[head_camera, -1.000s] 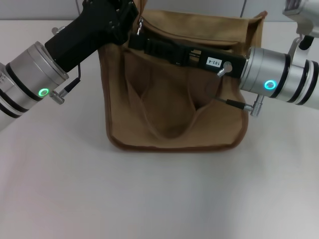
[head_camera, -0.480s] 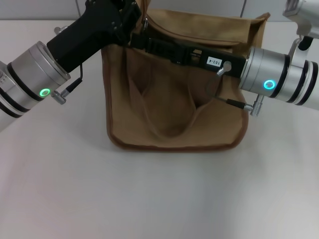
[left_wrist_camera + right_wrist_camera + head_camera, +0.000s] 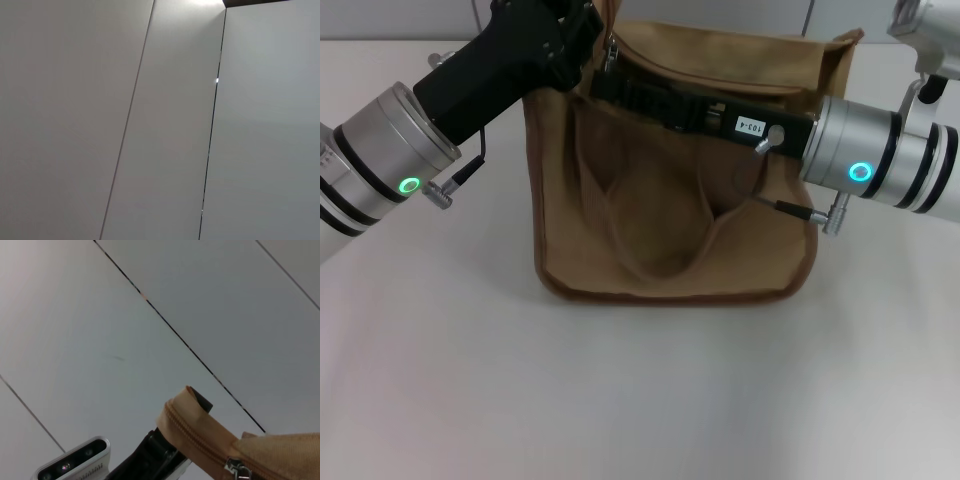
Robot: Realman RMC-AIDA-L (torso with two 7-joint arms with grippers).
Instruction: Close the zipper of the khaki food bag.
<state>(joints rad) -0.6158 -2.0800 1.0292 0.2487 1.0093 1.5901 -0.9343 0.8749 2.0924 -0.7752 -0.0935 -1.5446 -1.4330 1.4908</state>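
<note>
The khaki food bag (image 3: pixel 670 200) stands toward the far edge of the worktop (image 3: pixel 620 400), its front pocket and a drooping handle facing the robot. Both arms are on it. The left gripper (image 3: pixel 582 28) sits at the bag's far-left top corner, seemingly clamped on the end of the fabric there, though from here I cannot tell how its fingers stand. The right gripper (image 3: pixel 610 78) reaches in low across the mouth of the bag from the right edge side, its tip close to the left one; its fingers are hidden against the dark housing, so their state I cannot tell either.

In the right wrist view, the zipper (image 3: pixel 200 442) runs up to the raised corner of the bag, and the small silver pull tab (image 3: pixel 239 471) hangs near it.

To my eye the step in hand is getting hold of the pull at the left end. The top still looks open, so little of the closing is done. The next move calls for a firm pinch on the tab, then a straight draw along the zipper line toward the right side, while the left arm holds the corner taut against the pull.
</note>
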